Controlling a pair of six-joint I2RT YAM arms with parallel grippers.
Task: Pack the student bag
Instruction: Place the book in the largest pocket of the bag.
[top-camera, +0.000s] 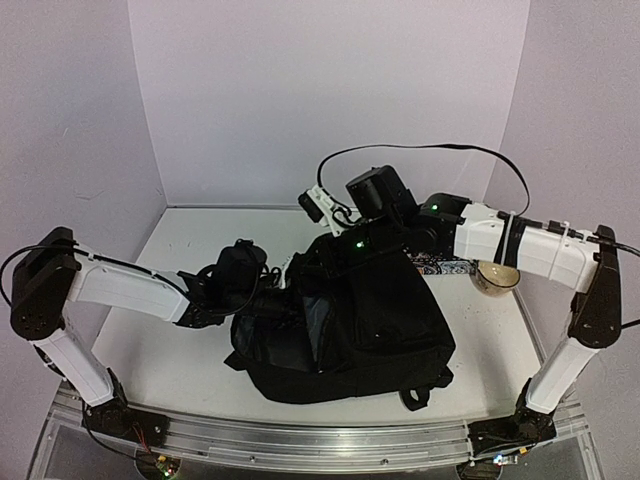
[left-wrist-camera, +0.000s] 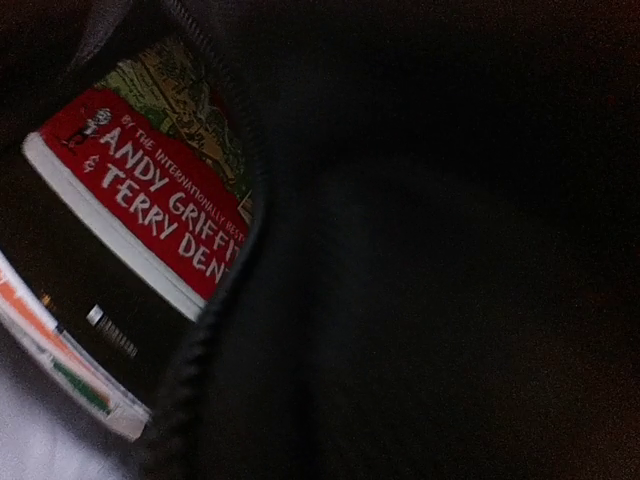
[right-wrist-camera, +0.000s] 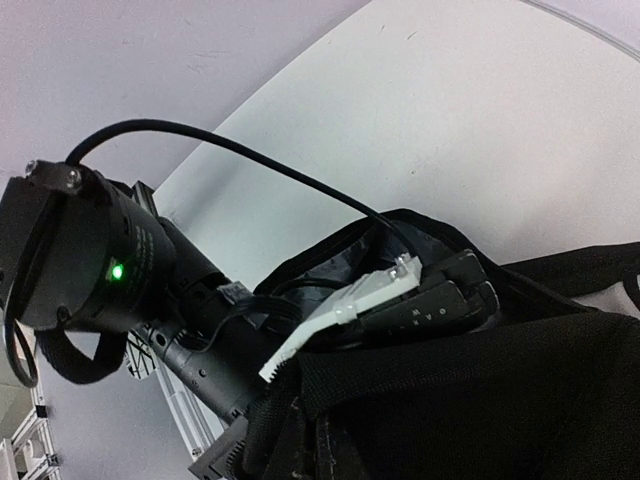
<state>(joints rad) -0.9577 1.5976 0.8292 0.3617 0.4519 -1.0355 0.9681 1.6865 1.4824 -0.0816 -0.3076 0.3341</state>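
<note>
Right end effector (top-camera: 338, 255) sits clenched at the open top of the student bag (top-camera: 380, 330); left end effector (top-camera: 282, 292) is inside, and I cannot tell its grip.

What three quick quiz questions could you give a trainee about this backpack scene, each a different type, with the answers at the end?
1. True or false: the student bag is zipped shut with nothing inside.
2. Which thing stands on the table to the right of the bag? A) a bowl B) a kettle C) a shoe
3. Short answer: which arm reaches into the bag's opening?
Key: 1 false, the left wrist view shows a red book through the open zip. 2 A. 3 the left arm.
</note>
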